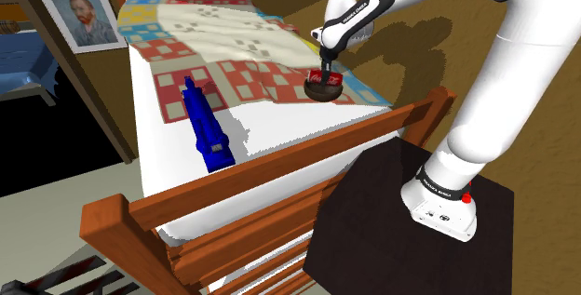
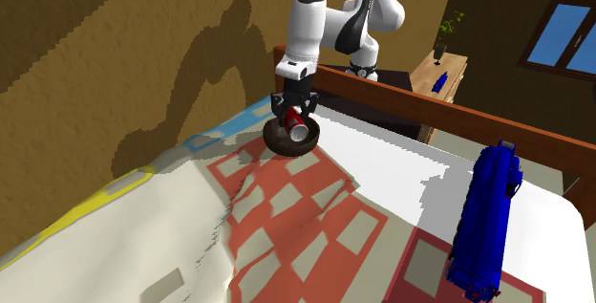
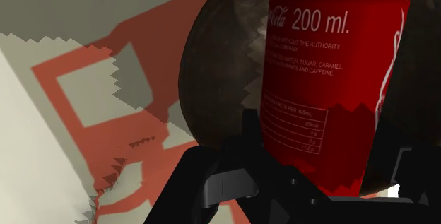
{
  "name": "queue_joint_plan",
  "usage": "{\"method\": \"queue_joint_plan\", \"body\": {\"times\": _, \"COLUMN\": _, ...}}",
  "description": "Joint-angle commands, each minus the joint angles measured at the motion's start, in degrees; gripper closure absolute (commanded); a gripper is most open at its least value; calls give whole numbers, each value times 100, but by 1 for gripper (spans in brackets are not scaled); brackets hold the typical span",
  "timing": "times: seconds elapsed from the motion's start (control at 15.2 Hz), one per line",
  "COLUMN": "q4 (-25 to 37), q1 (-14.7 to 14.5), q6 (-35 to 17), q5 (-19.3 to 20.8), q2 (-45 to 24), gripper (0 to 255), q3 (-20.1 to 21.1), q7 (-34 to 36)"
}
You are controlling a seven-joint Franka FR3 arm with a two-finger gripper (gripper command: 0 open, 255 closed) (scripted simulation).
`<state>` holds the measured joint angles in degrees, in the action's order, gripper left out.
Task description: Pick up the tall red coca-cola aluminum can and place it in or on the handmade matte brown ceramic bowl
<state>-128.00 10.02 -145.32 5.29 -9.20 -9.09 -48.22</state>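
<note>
Released red can [image 3: 332,74] in brown bowl [image 2: 278,140]

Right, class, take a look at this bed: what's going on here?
A white robot arm's black hand is open around a red Coca-Cola can. The can sits tilted inside a dark brown bowl, which rests on the patchwork quilt. The hand has let go of the can. A blue object lies apart from them on the bed.
</note>
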Motion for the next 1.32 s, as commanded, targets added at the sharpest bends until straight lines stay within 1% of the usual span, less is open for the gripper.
{"method": "queue_joint_plan", "body": {"times": 0.0, "q4": -4, "q1": 2, "q6": -6, "q5": 1, "q2": -4, "gripper": 255, "q3": -2, "q7": 1}}
{"method": "queue_joint_plan", "body": {"times": 0.2, "q4": -4, "q1": 3, "q6": -6, "q5": 1, "q2": -4, "gripper": 255, "q3": -2, "q7": 1}}
{"method": "queue_joint_plan", "body": {"times": 0.26, "q4": -3, "q1": 3, "q6": -5, "q5": 1, "q2": -4, "gripper": 0, "q3": -2, "q7": 0}}
{"method": "queue_joint_plan", "body": {"times": 0.59, "q4": -4, "q1": 3, "q6": -6, "q5": 1, "q2": -3, "gripper": 0, "q3": -2, "q7": 1}}
{"method": "queue_joint_plan", "body": {"times": 0.86, "q4": 71, "q1": -50, "q6": 649, "q5": 77, "q2": 577, "gripper": 0, "q3": 4, "q7": 56}}
{"method": "queue_joint_plan", "body": {"times": 1.25, "q4": 71, "q1": -49, "q6": 649, "q5": 77, "q2": 577, "gripper": 0, "q3": 4, "q7": 56}}
